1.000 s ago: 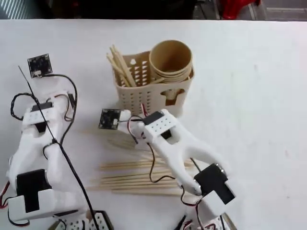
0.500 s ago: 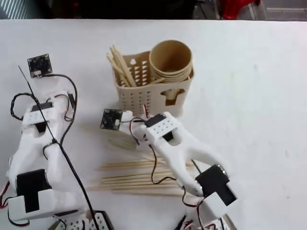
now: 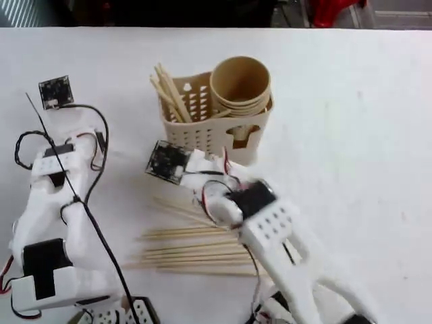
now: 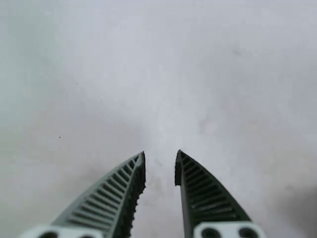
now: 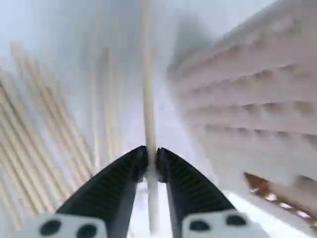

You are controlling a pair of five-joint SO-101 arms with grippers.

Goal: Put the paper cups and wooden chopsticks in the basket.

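A white counter spreads across the whole high view, plain and matte, with a few faint grey smudges. Beyond its far edge runs a dark strip, with a red object towards the right and pale slats in the left corner.

Left gripper jaws parted, right gripper jaws clamped

Paper cups in basket, loose chopsticks before it.

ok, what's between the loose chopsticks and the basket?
High view: the right arm's wrist and camera board sit between loose chopsticks and basket; its pincer holds one chopstick.
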